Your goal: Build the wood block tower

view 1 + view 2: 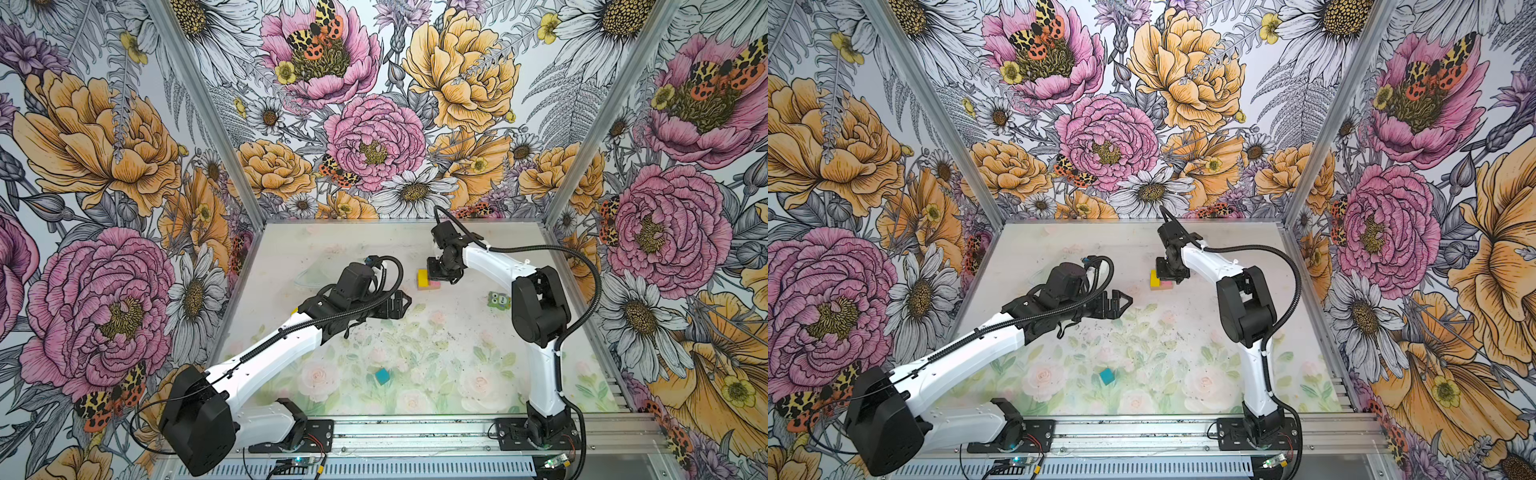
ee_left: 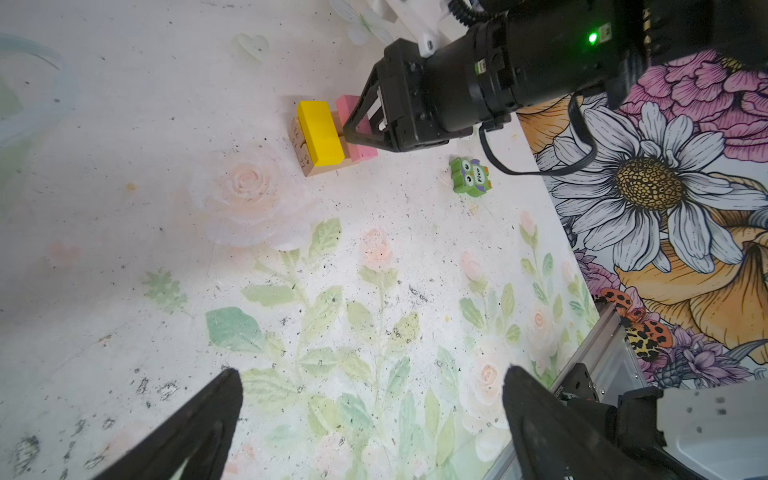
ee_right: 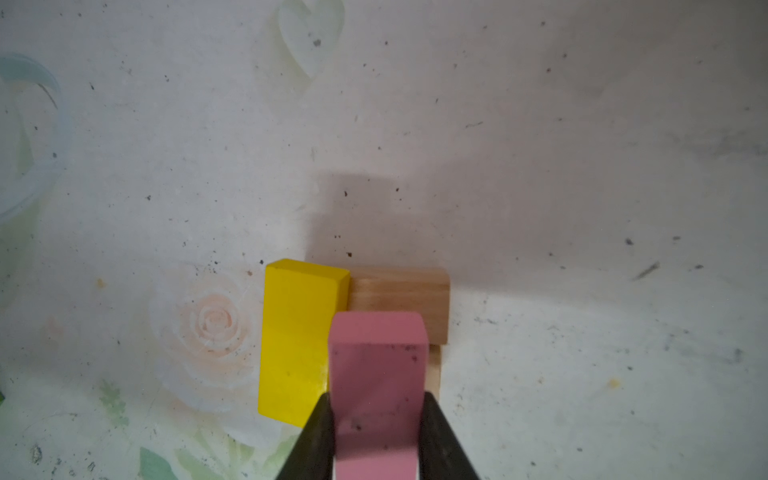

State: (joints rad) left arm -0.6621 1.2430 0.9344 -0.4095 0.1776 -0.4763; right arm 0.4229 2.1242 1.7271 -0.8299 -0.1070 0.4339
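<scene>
Right gripper (image 3: 378, 401): yours, clamped on the pink wooden slab (image 3: 378, 357), just beside the yellow wooden bar (image 3: 297, 332).
Left gripper (image 2: 374, 376): yours, jaws wide, empty, well apart from that bar.

Tower (image 2: 328, 141): low stack at far middle of bench (image 1: 316, 249). Tan planks (image 3: 401, 299) at bottom, lying flat. Yellow bar (image 3: 297, 336) flat on top, along one edge. Pink slab (image 3: 376, 365) just beside yellow bar, parallel to it, clamped between fingers of right end effector (image 3: 378, 399). Cannot tell if slab rests on planks. Teal cube (image 1: 382, 375) alone near front, well apart from stack.
</scene>
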